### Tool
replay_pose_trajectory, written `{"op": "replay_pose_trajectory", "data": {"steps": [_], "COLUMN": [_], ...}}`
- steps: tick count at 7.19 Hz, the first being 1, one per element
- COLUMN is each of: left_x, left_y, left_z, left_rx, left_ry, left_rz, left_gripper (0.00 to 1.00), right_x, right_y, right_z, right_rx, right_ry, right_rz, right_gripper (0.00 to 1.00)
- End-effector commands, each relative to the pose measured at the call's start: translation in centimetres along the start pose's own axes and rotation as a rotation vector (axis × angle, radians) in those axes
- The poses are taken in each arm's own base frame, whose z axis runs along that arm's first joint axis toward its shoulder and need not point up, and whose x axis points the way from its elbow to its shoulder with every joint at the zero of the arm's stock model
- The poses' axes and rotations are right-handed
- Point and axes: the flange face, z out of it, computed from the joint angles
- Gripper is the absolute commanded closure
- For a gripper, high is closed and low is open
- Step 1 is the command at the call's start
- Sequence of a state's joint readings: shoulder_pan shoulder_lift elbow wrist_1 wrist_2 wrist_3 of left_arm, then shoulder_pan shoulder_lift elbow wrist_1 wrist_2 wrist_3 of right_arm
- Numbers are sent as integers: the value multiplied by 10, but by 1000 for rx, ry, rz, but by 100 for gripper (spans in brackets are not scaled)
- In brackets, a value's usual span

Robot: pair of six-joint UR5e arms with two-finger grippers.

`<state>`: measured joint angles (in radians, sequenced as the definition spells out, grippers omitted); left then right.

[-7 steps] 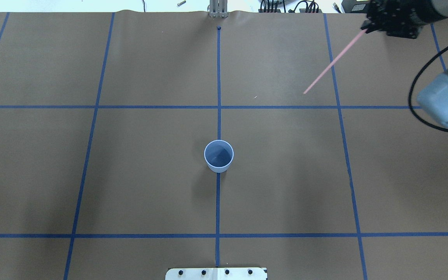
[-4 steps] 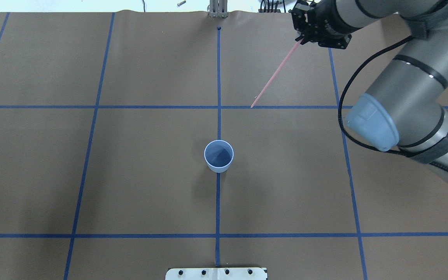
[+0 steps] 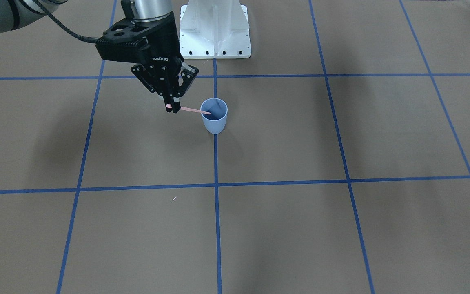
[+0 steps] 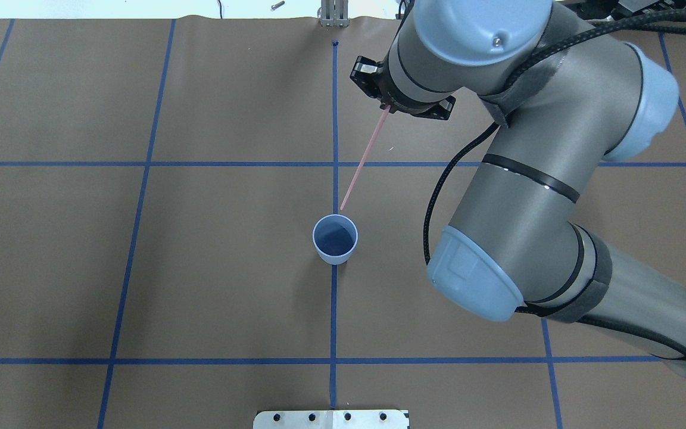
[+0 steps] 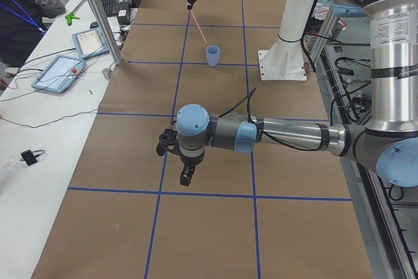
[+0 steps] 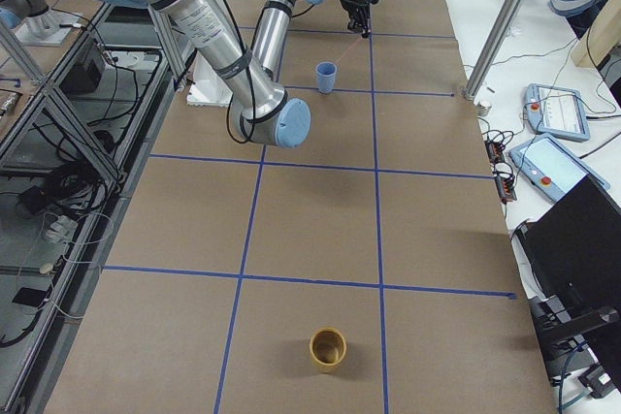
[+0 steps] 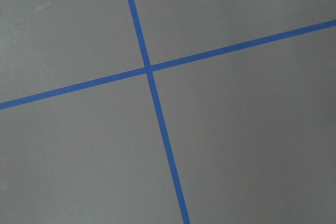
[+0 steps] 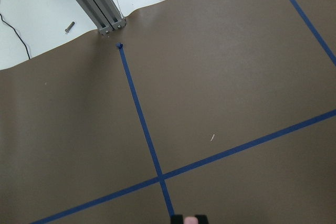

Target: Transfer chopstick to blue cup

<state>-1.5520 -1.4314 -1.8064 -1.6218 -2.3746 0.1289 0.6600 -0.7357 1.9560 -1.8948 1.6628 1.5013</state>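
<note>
Since the overhead cam sits behind the robot, nearest is a white metal plate [image 4: 331,419] w/ bolt heads at the table edge, on the brown paper cover [image 4: 200,268], which is ruled into big squares by blue tape lines [image 4: 333,310]. Next out, the blue cup [image 4: 335,239] stands upright on the centre tape line, mouth up. Just beyond it the chopstick [image 4: 364,158] slants down from the right gripper [image 3: 169,107], whose jaws are pinched tight on the stick's top end. The lower tip is at the cup's far rim & over the mouth in the front view; can't tell if it's below rim level. Further out: an aluminium post [image 4: 332,15] at the paper's far edge, then cables & a white bench. Side views show tablets [image 5: 62,73] on a bench, a seated person [image 5: 19,17], a monitor [image 6: 582,249] & an orange-brown cup [image 6: 328,348] toward the table's right end, well apart. The left gripper [image 5: 186,174] hangs over the paper near a tape crossing, far from the blue cup; can't tell how its jaws stand. Only legible lettering [image 3: 159,59]: ROBOTIQ on the right gripper's body in the front view. Vs 1 s ago: the arm has swung in from the far right corner; the tip, then well away from the cup, is now at its rim. Cup hasn't moved.
</note>
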Motion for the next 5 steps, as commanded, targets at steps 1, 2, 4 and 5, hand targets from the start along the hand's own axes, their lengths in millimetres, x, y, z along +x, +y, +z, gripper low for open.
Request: {"op": "replay_pose_trajectory", "data": {"steps": [1,2,4,5], "left_x": [0,0,-2,-3], "left_y": [2,2,3,4], "left_z": [0,0,2,3], "left_rx": [-1,-1,-4,-7], "left_ry": [0,0,0,1], "left_rz": [-1,-1,-5,-8], "left_gripper": [1,1,1,1], "right_x": [-8,-8,-12,-16], "right_y": [48,55,69,73], "right_z": [17,22,33,33], "right_rx": [43,44,53,52], "right_ry": [86,99,114,109], "right_rz": [-66,-76,-93,-97], "right_gripper": [100,100,100,100]}}
